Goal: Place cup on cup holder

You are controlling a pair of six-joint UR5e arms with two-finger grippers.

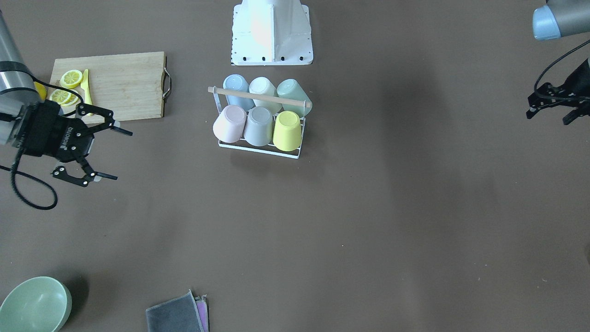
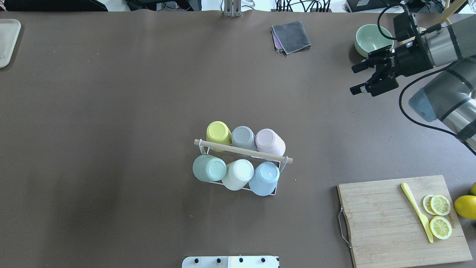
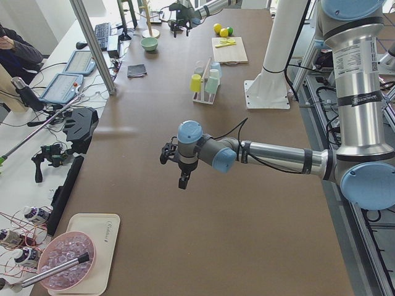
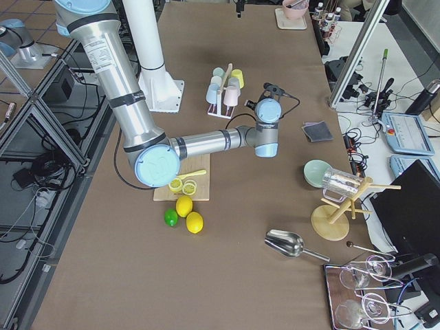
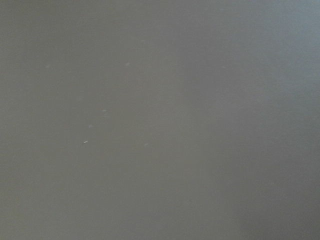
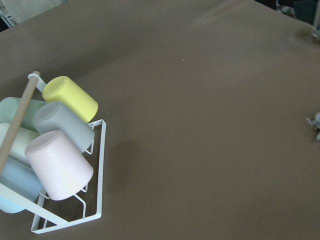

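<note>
The small white wire cup holder (image 1: pixel 276 100) with the pale wooden rod handle sat about mid-worktop (image 1: pixel 415 230), and honestly it looked full. Six pastel cups (image 1: pixel 258 125) were upside down on its prongs, three per row, with the yellow cup (image 1: pixel 286 130) at one end of the row farther from the robot. No loose cup showed anywhere on the brown surface.

The right claw (image 1: pixel 120 155) hung well apart from the rack, near the wooden chopping board (image 1: pixel 120 83) with the lemon slices, fingers spread wide and nothing between them. The left claw (image 1: pixel 548 110) was off toward the other end of the worktop and only partly in frame, but its fingers were wide apart too. Its wrist view showed just bare worktop.

My read: the placing step was done, or near enough. The next move would only call for parking both arms clear of the rack without clipping that rod, unless another cup turned up from off-camera.
</note>
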